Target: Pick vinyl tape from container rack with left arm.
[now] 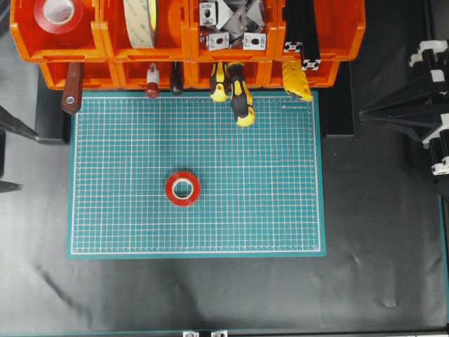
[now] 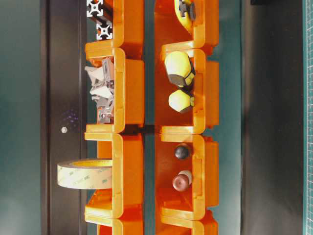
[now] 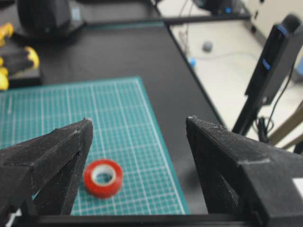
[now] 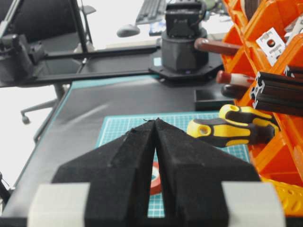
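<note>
A small red vinyl tape (image 1: pixel 183 188) lies flat on the green cutting mat (image 1: pixel 280 210), well in front of the orange container rack (image 1: pixel 105 42) and apart from it. A second red-rimmed roll (image 1: pixel 58 14) sits in the rack's top-left bin, beside the bin holding the cream tape roll (image 1: pixel 141 21).

The main risk, as I judge it, is confusion between the two red rolls: reaching back into the rack could snag the bin lip or knock the cream roll standing next to it. On the mat, the roll lies flat and low, so fingers descending off-centre could push it sliding across the smooth surface rather than straddle it.

The left gripper (image 3: pixel 137 137) stands wide open and empty, touching nothing; in its wrist view the tape on the mat shows between and below its fingers, nearer the left one. The right gripper (image 4: pixel 155 127) is closed, tips together, holding nothing, with the yellow-and-black screwdrivers (image 4: pixel 232 127) jutting from the rack just ahead.
</note>
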You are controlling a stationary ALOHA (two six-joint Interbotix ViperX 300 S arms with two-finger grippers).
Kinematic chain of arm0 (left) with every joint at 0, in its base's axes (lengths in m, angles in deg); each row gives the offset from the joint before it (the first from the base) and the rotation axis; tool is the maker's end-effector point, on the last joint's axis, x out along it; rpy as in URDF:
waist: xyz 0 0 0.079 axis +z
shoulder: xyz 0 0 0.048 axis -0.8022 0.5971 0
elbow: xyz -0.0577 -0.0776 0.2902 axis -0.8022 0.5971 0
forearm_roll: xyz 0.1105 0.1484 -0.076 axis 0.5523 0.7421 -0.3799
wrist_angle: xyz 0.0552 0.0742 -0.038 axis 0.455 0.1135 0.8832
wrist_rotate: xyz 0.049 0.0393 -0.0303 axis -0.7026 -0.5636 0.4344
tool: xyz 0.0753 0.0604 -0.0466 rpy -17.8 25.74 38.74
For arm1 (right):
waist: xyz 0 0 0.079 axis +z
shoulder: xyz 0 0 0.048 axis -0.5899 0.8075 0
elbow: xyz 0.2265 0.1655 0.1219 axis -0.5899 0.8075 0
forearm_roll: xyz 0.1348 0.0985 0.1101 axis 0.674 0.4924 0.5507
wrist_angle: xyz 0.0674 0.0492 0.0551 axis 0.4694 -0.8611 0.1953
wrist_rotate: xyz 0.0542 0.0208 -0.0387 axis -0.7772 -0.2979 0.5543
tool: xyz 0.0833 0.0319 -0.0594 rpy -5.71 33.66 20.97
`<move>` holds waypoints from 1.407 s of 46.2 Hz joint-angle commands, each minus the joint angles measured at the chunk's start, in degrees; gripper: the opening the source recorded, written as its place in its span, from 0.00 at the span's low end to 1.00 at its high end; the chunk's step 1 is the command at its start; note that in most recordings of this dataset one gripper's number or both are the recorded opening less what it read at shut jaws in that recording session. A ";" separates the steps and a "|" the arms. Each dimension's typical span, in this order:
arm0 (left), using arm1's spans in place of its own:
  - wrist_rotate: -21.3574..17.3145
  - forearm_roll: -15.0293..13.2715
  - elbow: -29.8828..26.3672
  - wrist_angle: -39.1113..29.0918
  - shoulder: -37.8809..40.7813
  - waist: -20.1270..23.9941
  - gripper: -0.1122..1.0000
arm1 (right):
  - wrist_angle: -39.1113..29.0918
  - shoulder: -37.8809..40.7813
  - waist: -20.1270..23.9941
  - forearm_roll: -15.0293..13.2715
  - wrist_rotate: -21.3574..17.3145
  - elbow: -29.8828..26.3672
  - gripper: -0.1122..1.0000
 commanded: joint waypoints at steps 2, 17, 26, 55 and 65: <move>0.09 0.00 -0.35 0.35 0.09 -0.97 0.79 | 0.09 0.35 0.18 0.18 0.09 -0.35 0.09; -0.53 0.00 0.53 4.48 -4.13 -0.53 0.79 | 0.26 0.35 0.35 0.09 0.53 0.00 0.09; -0.35 0.00 1.67 5.63 -6.77 -0.44 0.79 | 1.23 0.26 0.70 0.09 0.09 -0.09 0.09; 0.00 0.00 5.98 15.82 -6.94 0.62 0.79 | -3.87 0.09 4.66 0.00 0.00 -0.53 0.09; -0.53 0.00 6.50 14.85 -7.03 0.88 0.79 | -1.93 0.00 5.10 0.00 0.70 -1.05 0.09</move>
